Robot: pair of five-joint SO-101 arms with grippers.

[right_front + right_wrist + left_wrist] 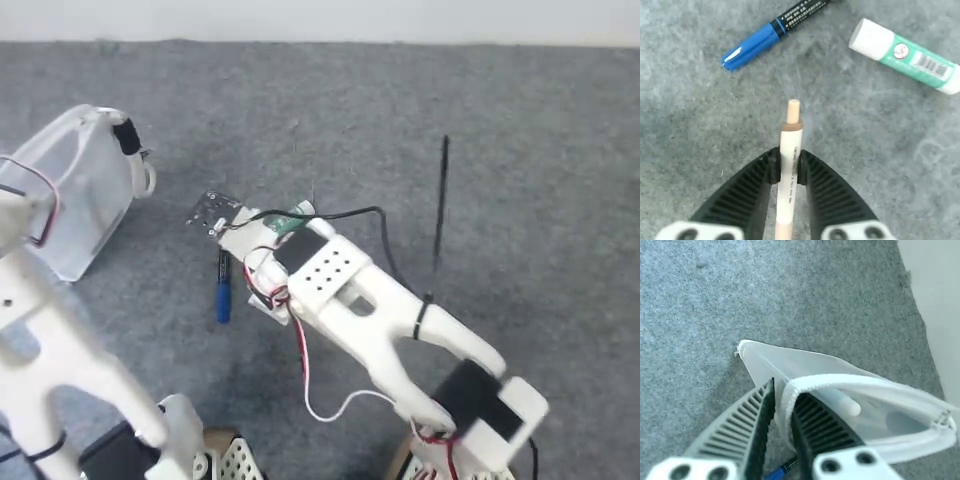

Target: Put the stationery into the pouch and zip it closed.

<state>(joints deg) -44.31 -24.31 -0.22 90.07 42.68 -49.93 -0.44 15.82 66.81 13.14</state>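
Pouch (72,190): translucent, far left of the grey tabletop (420,100); mouth open, zip undone; a pale cylindrical item (846,403) appears to lie inside, identity unclear.
L gripper (782,396): jaws narrow, pinched on the pouch's zip rim (860,382); holds the mouth up and open.
Blue marker (222,296): flat on the tabletop betw. pouch and R arm; outside the pouch; touched by neither gripper.
R gripper (788,161): jaws narrow, clamped on a pen; low over the tabletop, near centre, well apart from the pouch.
Pen (789,137): white barrel, tan tip; tip projects beyond the jaws twd the blue marker (767,36).
Glue stick (905,56): white cap, green label; on its side near the pen tip; outside the pouch.
Black cable-tie tail: thin, sticks out from the tie round the R arm; not stationery.
Progress (est.): early to mid; perhaps one item in; pen gripped but not yet carried over.
Left to do: pen, marker and glue stick into the pouch; then zip closed.
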